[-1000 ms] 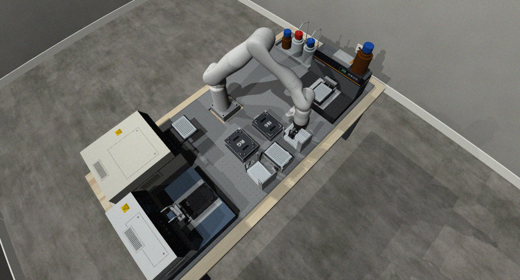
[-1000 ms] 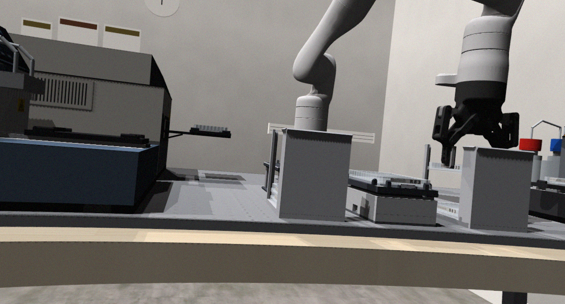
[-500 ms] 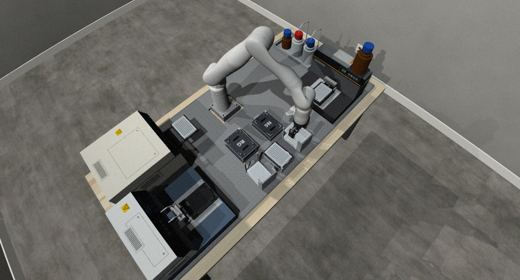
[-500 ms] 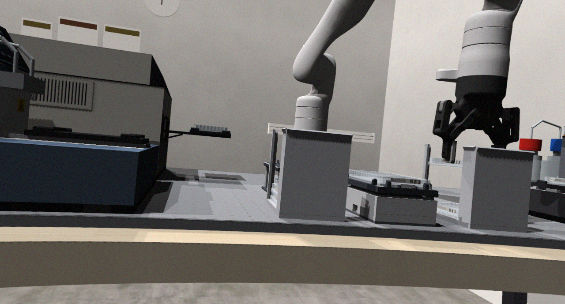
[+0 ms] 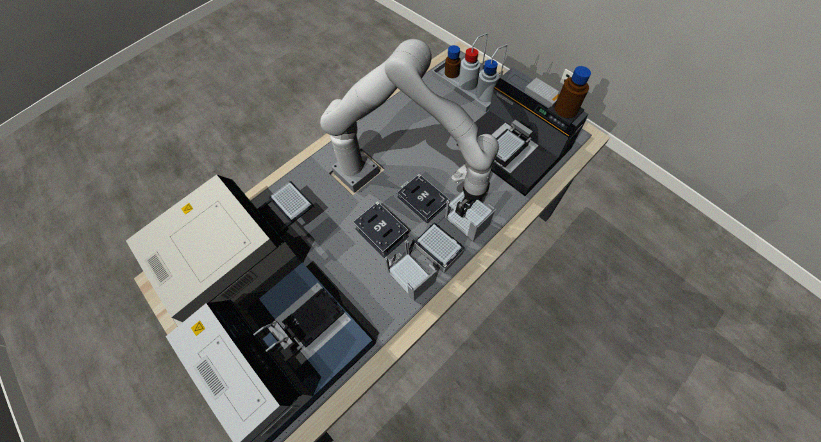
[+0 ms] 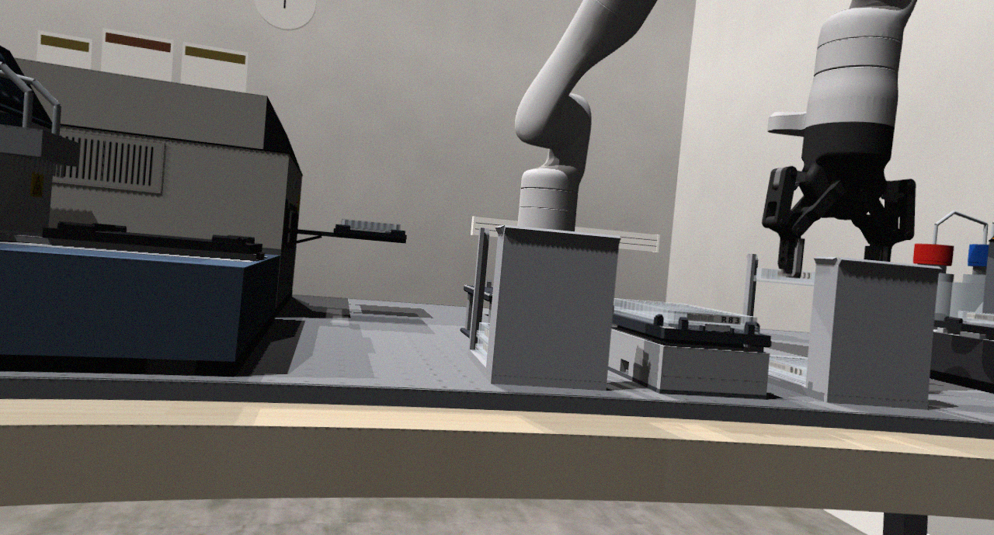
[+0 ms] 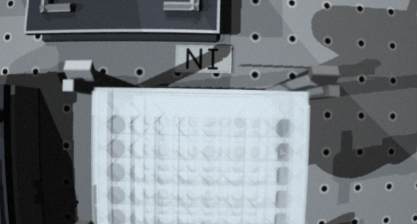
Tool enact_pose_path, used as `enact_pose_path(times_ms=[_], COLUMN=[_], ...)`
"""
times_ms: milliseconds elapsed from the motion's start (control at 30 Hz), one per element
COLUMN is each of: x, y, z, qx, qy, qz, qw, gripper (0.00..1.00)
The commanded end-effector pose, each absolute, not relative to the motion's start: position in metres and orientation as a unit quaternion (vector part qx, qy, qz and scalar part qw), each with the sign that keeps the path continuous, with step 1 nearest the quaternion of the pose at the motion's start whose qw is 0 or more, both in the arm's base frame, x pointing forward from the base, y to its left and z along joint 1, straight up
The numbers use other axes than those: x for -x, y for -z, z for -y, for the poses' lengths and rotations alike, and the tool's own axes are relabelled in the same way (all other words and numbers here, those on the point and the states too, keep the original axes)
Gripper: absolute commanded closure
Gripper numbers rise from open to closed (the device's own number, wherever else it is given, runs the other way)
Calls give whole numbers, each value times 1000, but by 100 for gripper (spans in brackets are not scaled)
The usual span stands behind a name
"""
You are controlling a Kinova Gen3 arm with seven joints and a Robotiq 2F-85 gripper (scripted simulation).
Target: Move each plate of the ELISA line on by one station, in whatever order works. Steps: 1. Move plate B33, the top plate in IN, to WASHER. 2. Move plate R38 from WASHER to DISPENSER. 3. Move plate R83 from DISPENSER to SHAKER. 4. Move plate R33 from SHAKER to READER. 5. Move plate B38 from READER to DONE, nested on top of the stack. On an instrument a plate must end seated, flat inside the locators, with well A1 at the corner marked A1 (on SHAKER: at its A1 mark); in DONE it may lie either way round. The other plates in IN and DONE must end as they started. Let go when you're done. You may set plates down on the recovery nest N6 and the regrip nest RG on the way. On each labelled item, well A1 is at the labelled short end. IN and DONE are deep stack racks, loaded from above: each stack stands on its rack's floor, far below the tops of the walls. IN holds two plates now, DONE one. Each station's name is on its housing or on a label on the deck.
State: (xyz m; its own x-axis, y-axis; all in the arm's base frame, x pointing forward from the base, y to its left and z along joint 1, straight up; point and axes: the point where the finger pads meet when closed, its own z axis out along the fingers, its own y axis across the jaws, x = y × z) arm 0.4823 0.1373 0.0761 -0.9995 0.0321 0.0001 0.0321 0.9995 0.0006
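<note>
Plate cut off at wrist view's bottom edge, its label unseen
</note>
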Motion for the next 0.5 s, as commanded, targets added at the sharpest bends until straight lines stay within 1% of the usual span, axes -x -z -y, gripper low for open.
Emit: enact_pose_path(times_ms=[0, 467], x=[-483, -483], y=[-79, -88], z=[-138, -138], qx=[16, 16], qy=[1, 1], qz=[1000, 1000], qw=[-1, -1], gripper=[6, 6])
